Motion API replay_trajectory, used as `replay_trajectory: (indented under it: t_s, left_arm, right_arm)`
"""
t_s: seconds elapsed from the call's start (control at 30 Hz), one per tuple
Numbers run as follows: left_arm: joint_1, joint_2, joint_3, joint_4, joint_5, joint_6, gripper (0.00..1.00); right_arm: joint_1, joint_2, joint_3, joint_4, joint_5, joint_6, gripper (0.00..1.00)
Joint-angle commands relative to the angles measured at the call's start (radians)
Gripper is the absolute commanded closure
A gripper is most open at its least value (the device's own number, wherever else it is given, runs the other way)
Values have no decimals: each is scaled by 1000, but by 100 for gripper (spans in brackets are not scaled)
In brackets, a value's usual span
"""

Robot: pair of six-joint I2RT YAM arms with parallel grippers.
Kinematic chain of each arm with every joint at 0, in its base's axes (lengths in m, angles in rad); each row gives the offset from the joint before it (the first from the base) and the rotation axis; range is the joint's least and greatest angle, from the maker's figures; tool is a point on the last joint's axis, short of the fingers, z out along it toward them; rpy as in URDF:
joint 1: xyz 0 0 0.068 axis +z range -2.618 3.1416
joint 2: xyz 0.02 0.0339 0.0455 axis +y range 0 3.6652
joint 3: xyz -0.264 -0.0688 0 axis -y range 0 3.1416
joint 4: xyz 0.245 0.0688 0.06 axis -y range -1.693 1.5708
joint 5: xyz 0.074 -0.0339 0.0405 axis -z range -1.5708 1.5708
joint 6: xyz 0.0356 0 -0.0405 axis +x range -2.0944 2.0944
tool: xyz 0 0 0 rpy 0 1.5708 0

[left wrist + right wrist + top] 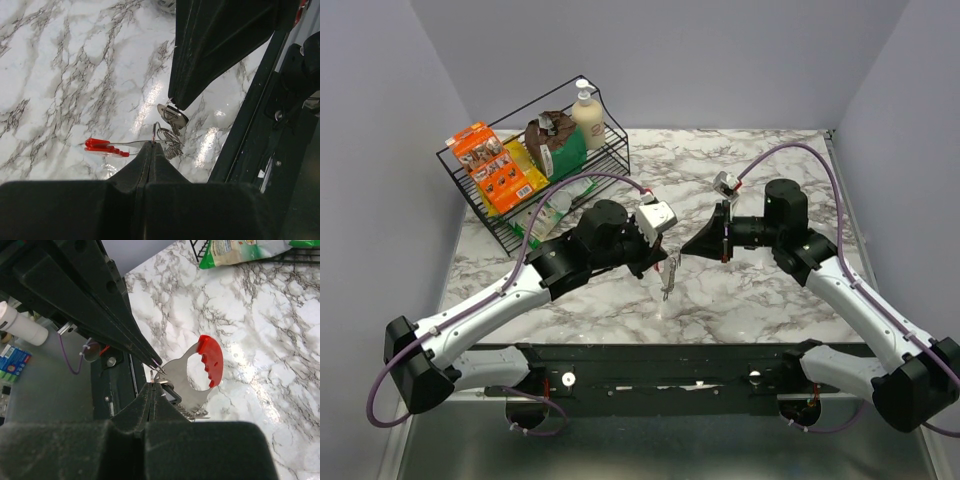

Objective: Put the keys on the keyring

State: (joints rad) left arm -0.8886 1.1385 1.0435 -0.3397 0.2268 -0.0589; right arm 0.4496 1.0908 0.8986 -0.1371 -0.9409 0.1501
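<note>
Left pincer (152,144) pinches keyring (106,146), right pincer (175,104) key (174,118), unclear overhead.

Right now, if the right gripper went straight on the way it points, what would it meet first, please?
The left gripper: its shut fingers, holding the keyring, lie just ahead of the right gripper and its key, nearly tip to tip. Depth is unclear; it might pass beside.

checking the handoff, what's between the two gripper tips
In the left wrist view, a silver key and the keyring bridge the short stretch between the left gripper and right gripper; nothing else lies there.
</note>
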Motion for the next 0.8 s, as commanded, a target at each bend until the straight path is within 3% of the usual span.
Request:
replay_trajectory:
  t_s: [0.0, 0.77]
  left_arm:
    - [-16, 15, 41, 16, -30, 25, 100]
    - [-44, 43, 59, 31, -26, 16, 100]
  right_arm:
    - [-3, 3, 39, -78, 33, -63, 100]
    - [-3, 18, 26, -81, 1, -67, 100]
